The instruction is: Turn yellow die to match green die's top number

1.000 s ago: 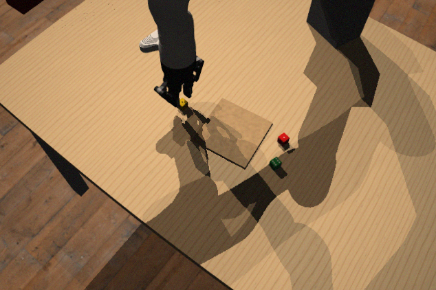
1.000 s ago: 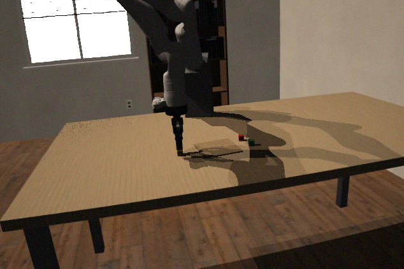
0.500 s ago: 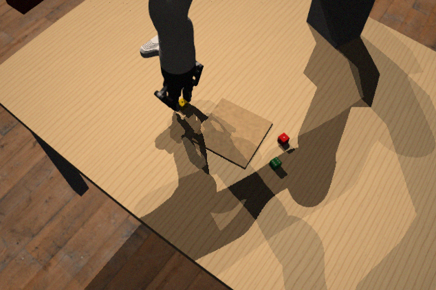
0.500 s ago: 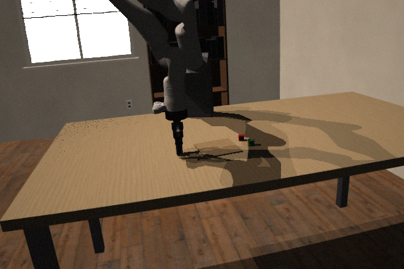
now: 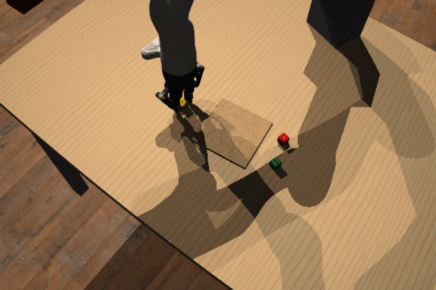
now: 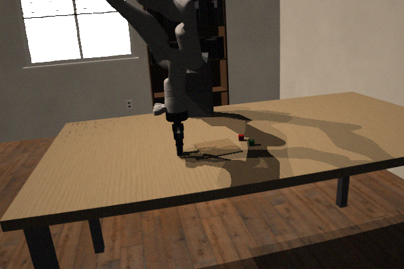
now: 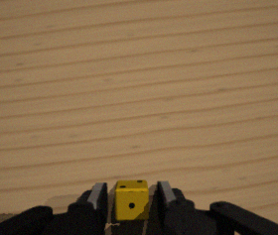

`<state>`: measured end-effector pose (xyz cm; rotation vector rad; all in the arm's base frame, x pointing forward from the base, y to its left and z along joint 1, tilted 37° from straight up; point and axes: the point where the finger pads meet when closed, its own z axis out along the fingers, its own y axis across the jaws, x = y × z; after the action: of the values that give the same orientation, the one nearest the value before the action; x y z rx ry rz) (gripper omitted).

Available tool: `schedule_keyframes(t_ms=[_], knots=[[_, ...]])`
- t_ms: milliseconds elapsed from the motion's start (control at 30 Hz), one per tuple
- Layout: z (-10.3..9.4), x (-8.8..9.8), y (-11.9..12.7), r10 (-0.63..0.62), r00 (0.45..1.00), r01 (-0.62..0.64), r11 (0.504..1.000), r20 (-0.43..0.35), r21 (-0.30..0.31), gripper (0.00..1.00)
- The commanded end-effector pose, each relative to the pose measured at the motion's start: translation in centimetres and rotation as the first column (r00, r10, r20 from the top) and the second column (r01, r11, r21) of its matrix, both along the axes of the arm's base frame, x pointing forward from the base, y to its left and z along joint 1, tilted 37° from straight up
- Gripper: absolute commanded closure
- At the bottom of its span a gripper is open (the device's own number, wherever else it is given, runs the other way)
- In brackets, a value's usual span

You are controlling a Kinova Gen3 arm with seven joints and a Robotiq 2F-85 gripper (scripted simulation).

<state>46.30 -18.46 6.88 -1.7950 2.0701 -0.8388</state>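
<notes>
Wrist shows yellow die [image 5: 183, 102] [image 7: 131, 201]; exterior doesn't.

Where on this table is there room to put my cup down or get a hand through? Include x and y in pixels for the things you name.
In the top view, there's room left of the gripper [image 5: 182, 105] [image 6: 180, 154] [image 7: 132, 200], out to the table's left edge, and between the mat [image 5: 246, 117] [image 6: 218, 146] and the dark pedestal [image 5: 341, 8] [image 6: 199, 92]. It's crowded at the yellow die [image 5: 183, 102] [image 7: 132, 207], between the fingers, and where red [image 5: 283, 138] [image 6: 241, 138] and green dice [image 5: 275, 163] [image 6: 251, 142] neighbor the mat.
</notes>
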Motion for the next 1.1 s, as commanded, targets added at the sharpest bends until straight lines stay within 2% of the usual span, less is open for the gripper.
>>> schedule_keyframes(t_ms=[0,900,933,1067], knots=[[0.04,0.01,0.00,0.000,1.000,0.000,1.000,0.001,0.000,0.65],[0.04,0.01,0.00,0.000,1.000,0.000,1.000,0.001,0.000,0.65],[0.04,0.01,0.00,0.000,1.000,0.000,1.000,0.001,0.000,0.85],[0.04,0.01,0.00,0.000,1.000,0.000,1.000,0.001,0.000,0.85]])
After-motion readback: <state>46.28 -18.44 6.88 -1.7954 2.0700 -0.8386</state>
